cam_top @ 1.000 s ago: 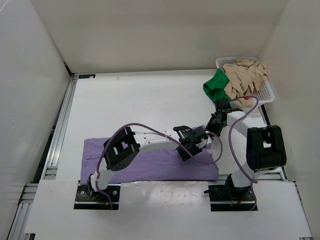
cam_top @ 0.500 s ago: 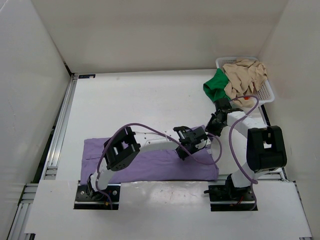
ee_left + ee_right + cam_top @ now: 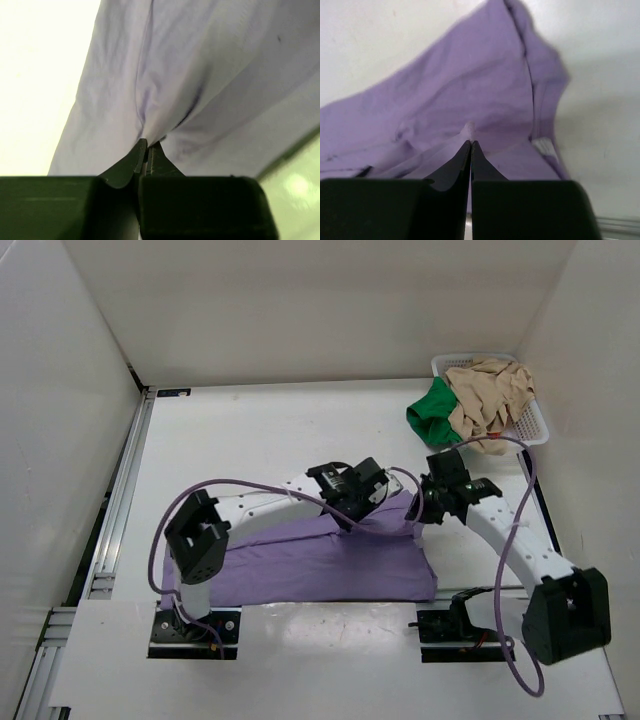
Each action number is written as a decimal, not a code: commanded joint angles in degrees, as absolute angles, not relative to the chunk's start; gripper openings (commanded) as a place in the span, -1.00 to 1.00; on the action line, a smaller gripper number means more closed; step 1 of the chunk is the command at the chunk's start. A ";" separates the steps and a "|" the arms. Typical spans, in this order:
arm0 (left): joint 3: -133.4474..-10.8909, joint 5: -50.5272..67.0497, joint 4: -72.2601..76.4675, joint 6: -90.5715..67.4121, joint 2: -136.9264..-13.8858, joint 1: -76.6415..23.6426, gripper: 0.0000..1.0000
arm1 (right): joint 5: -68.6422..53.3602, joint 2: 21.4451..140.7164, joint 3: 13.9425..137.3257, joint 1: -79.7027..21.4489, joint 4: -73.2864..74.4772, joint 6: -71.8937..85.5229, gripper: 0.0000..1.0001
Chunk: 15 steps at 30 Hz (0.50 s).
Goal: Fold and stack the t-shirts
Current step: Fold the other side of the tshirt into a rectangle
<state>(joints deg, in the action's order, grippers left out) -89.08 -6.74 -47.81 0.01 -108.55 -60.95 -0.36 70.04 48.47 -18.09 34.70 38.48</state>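
Pinching lavender t-shirt (image 3: 330,568) at two spots: left fingers (image 3: 140,156), right fingers (image 3: 466,154) both clamped on cloth.

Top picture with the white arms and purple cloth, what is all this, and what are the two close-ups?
Two robot arms are bolted at the near edge of a white table. The top picture looks down from above and behind them. Each close-up comes from a camera on one wrist, looking along its fingers. The left gripper and right gripper are both shut, each pinching a fold of the lavender t-shirt along its far edge. Far right, a basket holds a tan t-shirt; a green t-shirt spills over its side.
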 commanded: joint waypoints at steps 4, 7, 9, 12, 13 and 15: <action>-83.41 -3.43 -50.54 0.00 -102.30 -62.22 -0.79 | 3.96 59.60 39.74 -22.15 43.15 45.34 -1.00; -82.62 -2.38 -50.54 0.00 -101.78 -63.36 -0.79 | 4.66 56.78 37.89 -23.64 45.69 47.19 -1.00; -82.09 -1.85 -51.06 0.00 -102.30 -63.98 -0.79 | 5.62 56.07 37.88 -23.64 46.93 47.20 -1.00; -81.04 -1.85 -51.06 0.00 -102.83 -64.60 -0.79 | 5.62 54.85 37.35 -24.17 47.55 47.20 -1.00; -81.04 -1.32 -51.06 0.00 -102.83 -65.12 -0.79 | 5.62 54.84 37.35 -24.69 47.55 47.20 -1.00; -81.04 -1.32 -51.06 0.00 -103.35 -65.13 -0.79 | 5.62 54.14 35.95 -25.22 48.16 47.89 -1.00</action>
<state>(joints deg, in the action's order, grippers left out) -81.41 -2.55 -50.37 0.01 -103.83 -64.88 3.90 55.53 37.50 -24.45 45.54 46.37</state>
